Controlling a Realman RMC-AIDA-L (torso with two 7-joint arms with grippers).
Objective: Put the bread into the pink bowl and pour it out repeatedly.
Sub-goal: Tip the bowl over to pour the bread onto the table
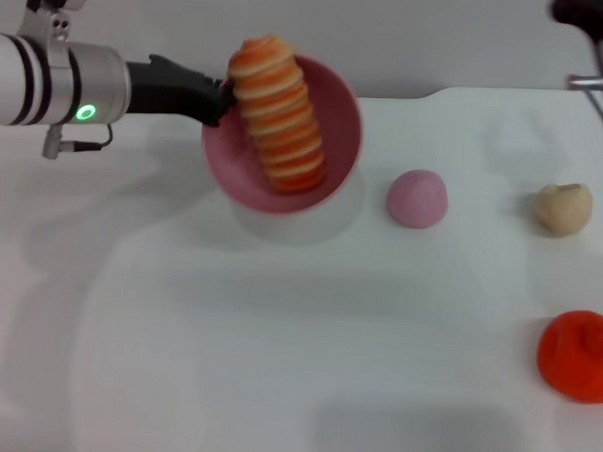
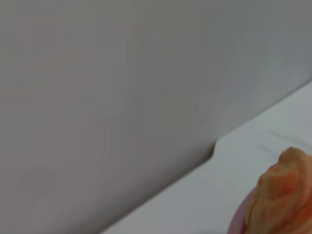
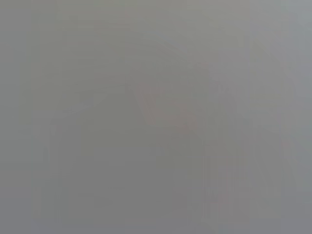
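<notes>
The pink bowl [image 1: 335, 137] is lifted above the white table [image 1: 275, 365] and tipped with its opening toward me. Inside it lies the bread [image 1: 278, 113], an orange-and-cream striped loaf reaching from the upper rim down to the lower rim. My left gripper [image 1: 219, 97] is shut on the bowl's left rim, its black fingers coming in from the left. In the left wrist view only the end of the bread [image 2: 285, 195] and a sliver of the bowl's rim [image 2: 239, 219] show. My right gripper [image 1: 601, 59] is moving at the far right top edge.
A small pink dome-shaped ball [image 1: 418, 199] sits just right of the bowl. A beige lump [image 1: 563, 208] lies farther right, and a red-orange lump [image 1: 579, 355] is near the right edge. The table's back edge steps behind the bowl.
</notes>
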